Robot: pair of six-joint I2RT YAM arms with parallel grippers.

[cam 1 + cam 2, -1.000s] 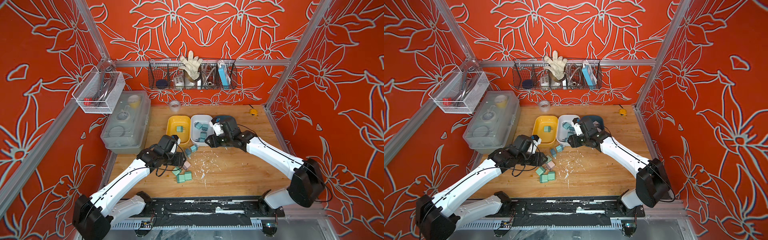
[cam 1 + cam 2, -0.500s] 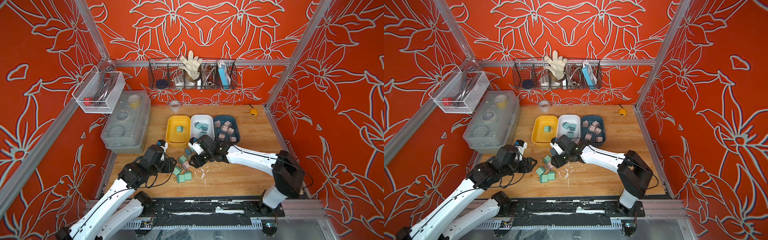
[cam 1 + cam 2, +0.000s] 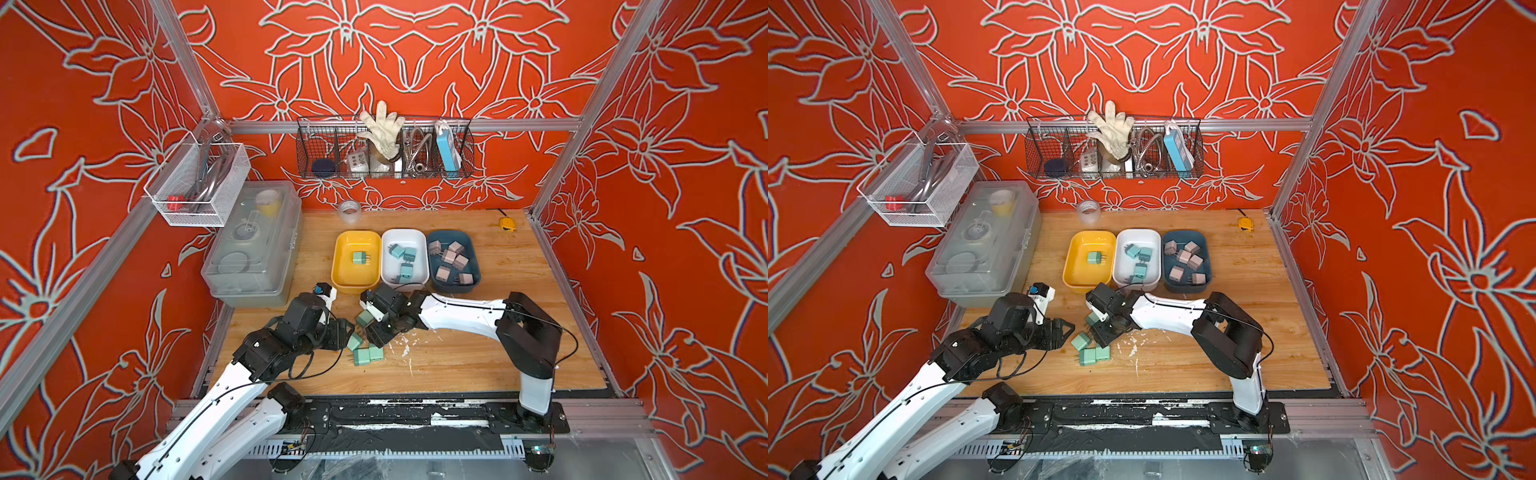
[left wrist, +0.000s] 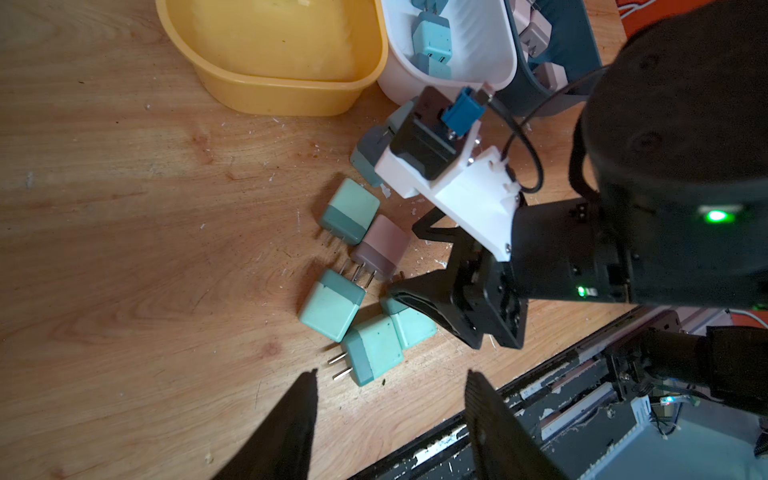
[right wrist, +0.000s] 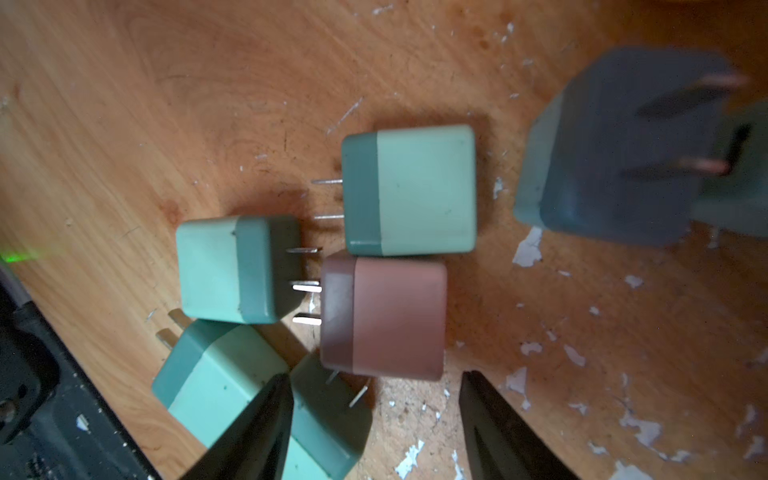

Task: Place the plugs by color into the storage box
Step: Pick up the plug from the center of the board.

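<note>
Mint plugs [image 5: 409,189], mauve plug [image 5: 382,316], wooden table [image 5: 208,104]

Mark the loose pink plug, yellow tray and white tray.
pink plug [image 5: 386,318], right wrist view, top face.
yellow tray [image 3: 354,279], in a top view, bare floor.
white tray [image 3: 390,270], in a top view, bare floor.

Walls [image 3: 415,62]: orange-red, with a pale grey outlined flower pattern. Table [image 3: 519,332]: light wood grain, white flecks.

Far side, left to right: yellow tray [image 3: 347,277], white tray [image 3: 392,271], dark blue tray [image 3: 470,245].

Contents: one mint green plug [image 3: 359,257] in yellow, teal blue plugs [image 3: 398,250] in white, mauve-pink plugs [image 3: 460,262] in dark blue.

Near side: loose plugs [image 5: 424,189], mint green with darker green bands. One loose pink plug [image 5: 395,318], mauve-pink with a brown band.
</note>
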